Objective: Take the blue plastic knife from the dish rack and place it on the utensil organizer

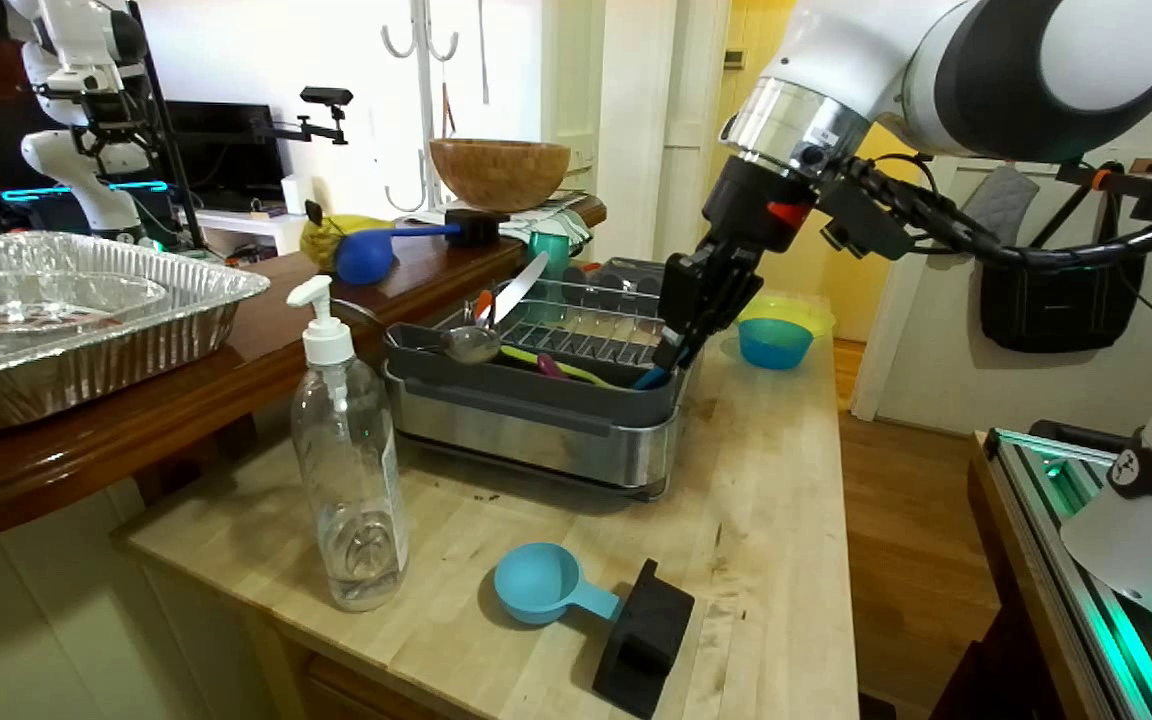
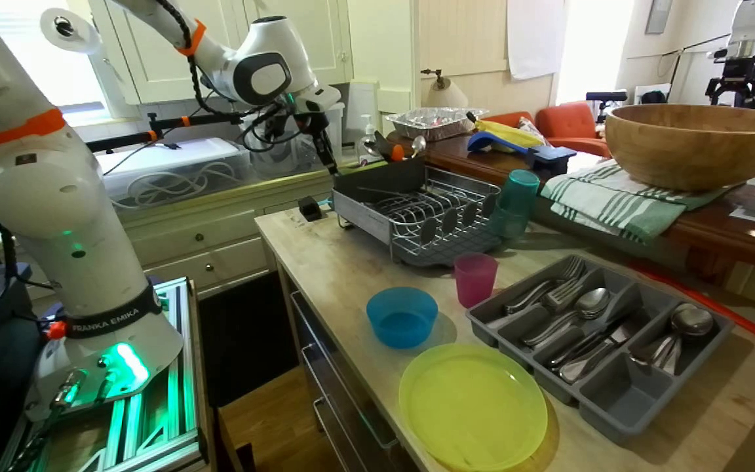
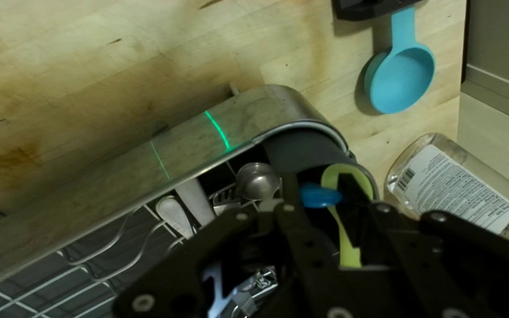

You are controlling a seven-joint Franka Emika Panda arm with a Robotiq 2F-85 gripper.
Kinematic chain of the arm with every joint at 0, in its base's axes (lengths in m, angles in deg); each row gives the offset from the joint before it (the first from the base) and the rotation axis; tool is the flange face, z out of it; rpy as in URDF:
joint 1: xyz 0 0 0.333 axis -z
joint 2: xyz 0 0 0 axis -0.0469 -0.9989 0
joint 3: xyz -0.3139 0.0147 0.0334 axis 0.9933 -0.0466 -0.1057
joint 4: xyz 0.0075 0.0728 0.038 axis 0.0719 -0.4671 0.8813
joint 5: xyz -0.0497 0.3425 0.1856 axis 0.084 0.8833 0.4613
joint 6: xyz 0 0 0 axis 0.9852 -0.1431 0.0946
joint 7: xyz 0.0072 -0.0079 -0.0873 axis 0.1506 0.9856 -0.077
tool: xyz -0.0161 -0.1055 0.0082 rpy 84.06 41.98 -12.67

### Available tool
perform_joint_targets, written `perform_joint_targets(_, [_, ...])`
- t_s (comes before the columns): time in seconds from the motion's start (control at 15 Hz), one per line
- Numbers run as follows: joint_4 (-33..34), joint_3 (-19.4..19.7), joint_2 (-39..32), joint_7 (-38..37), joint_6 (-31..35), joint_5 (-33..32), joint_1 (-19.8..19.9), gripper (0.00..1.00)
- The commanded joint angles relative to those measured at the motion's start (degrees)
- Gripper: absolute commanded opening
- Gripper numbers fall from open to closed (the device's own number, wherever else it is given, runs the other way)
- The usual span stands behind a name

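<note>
Since the knife (image 3: 318, 196) is in the rack (image 1: 516, 440), pinched by the gripper (image 3: 320, 187), I'd draw it straight up, past the green utensil (image 3: 345, 240), before swinging toward the organizer (image 2: 636, 393), at the rack's four o'clock in an exterior view.

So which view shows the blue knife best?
Wrist view: part of the blue plastic knife, up close, between the fingers. Exterior views give less: a short blue length below the gripper, or nothing discernible.

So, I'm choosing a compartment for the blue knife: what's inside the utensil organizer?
The utensil organizer holds metal forks, spoons in two compartments, and what look like knives; anything beneath the topmost pieces is covered.
</note>
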Motion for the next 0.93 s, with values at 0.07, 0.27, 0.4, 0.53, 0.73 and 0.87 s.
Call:
perform_joint_targets(0.07, [1.07, 2.24, 0.58, 7.74, -1.55, 3.75, -2.19, 0.07])
perform_joint_targets(0.27, [1.27, 4.11, 1.48, 15.56, -2.28, 6.23, -3.81, 0.07])
perform_joint_targets(0.4, [1.29, 5.33, 2.44, 20.26, -2.96, 7.67, -4.67, 0.07])
perform_joint_targets(0.53, [1.34, 6.16, 3.39, 23.17, -3.89, 8.05, -4.93, 0.07])
perform_joint_targets(0.73, [1.68, 6.91, 4.48, 25.60, -6.23, 7.12, -4.68, 0.07])
perform_joint_targets(0.87, [1.88, 7.24, 4.91, 26.85, -7.59, 7.07, -4.60, 0.07])
